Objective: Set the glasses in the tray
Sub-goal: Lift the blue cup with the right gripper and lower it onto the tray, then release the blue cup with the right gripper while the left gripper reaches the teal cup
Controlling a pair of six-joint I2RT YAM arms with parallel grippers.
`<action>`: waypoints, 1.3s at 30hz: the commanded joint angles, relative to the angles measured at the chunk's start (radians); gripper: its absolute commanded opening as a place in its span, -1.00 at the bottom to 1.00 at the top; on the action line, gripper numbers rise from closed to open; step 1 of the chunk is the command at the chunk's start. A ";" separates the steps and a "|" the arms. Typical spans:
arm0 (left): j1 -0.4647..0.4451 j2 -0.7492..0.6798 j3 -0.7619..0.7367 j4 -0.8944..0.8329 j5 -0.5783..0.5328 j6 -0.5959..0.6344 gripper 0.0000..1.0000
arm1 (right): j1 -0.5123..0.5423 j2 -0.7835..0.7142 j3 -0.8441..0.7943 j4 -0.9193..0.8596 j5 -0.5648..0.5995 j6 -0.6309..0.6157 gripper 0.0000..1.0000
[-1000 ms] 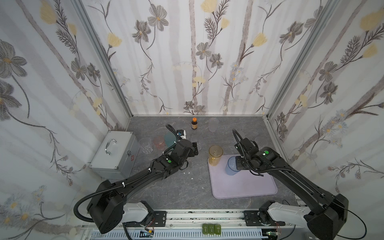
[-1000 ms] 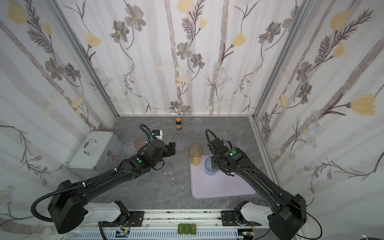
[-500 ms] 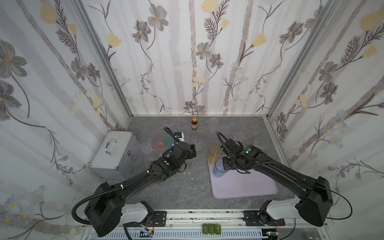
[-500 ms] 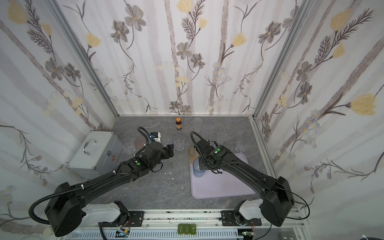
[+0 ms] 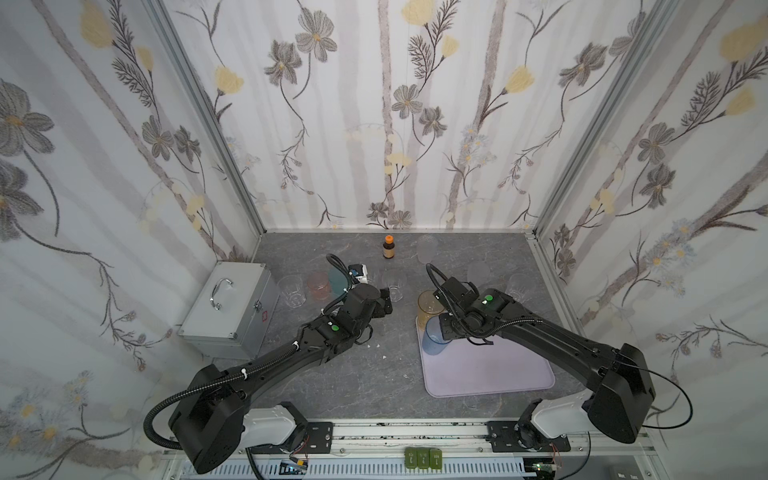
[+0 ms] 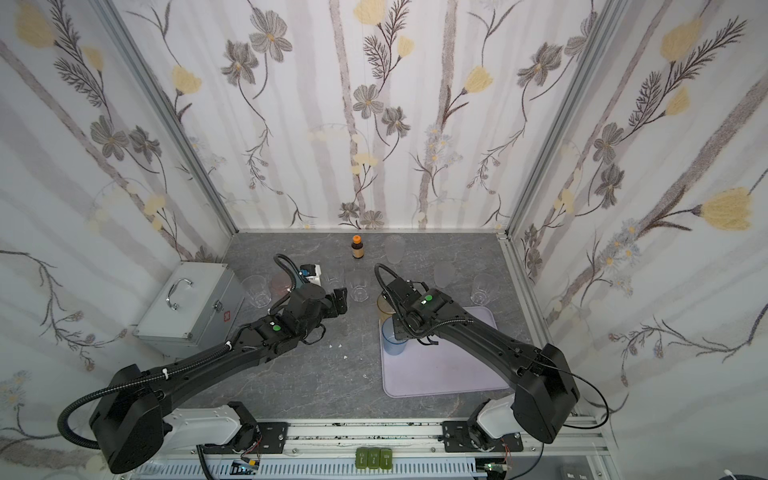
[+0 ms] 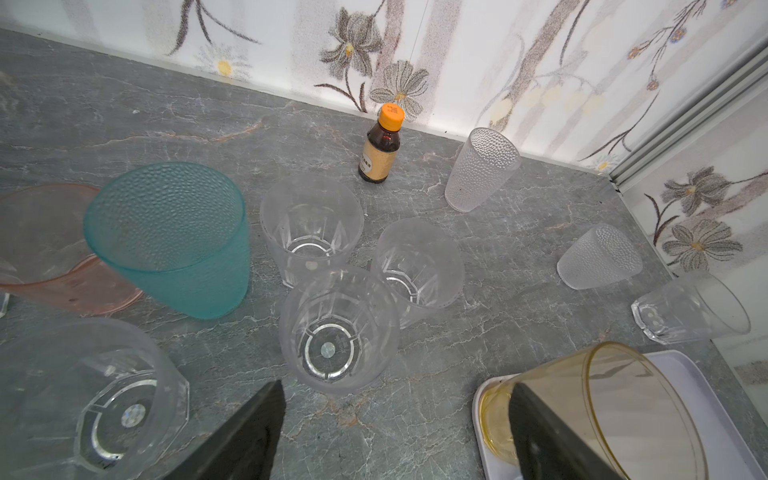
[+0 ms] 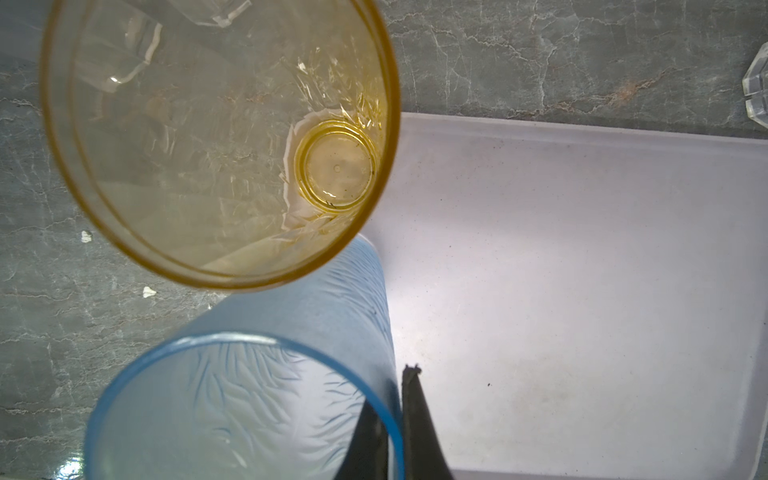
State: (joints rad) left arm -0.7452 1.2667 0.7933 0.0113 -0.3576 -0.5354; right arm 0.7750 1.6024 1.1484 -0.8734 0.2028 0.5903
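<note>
— How do the fingers stand?
— The right gripper (image 8: 390, 390) pinches the blue glass (image 8: 249, 395) by its rim, one finger inside the wall and one outside. The left gripper (image 7: 397, 386) hangs with its fingers spread wide and holds nothing. It is above the desk (image 5: 374, 382), just near of a clear faceted glass (image 7: 336, 328).
— Where is the blue glass against the tray?
— Upright at the left edge of the tray (image 5: 498, 374), just near of the amber glass (image 5: 428, 305), which stands in the far left corner. Whether the two touch, or whether the blue base rests down, I cannot tell.
— Room to move?
— The tray's bare floor runs right and near of both glasses. Left of the amber glass, the teal glass (image 7: 174, 241), the pink glass (image 7: 50, 257) and several clear ones crowd the desk. Two clear glasses stand just far of the tray's far edge. The silver case (image 5: 228, 307) sits against the left wall.
</note>
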 commanded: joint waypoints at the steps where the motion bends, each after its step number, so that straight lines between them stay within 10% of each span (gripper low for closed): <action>1: 0.001 -0.001 -0.002 0.031 -0.012 -0.011 0.74 | 0.001 0.017 0.004 0.037 0.014 -0.005 -0.89; 11: 0.028 -0.004 0.001 0.032 0.002 -0.005 0.74 | -0.009 0.000 0.063 -0.010 -0.018 -0.032 -0.51; 19: 0.246 -0.083 0.038 -0.013 0.195 0.012 0.46 | -0.107 -0.076 0.242 -0.038 -0.065 -0.107 -0.28; 29: 0.552 0.155 0.249 -0.198 0.448 0.138 0.02 | -0.167 -0.019 0.236 0.200 -0.074 -0.073 -0.28; 39: 0.584 0.349 0.410 -0.307 0.442 0.237 -0.22 | -0.168 -0.030 0.166 0.244 -0.074 -0.061 -0.28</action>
State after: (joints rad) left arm -0.1635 1.5867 1.1763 -0.2379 0.0830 -0.3393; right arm 0.6067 1.5799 1.3258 -0.6914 0.1287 0.5156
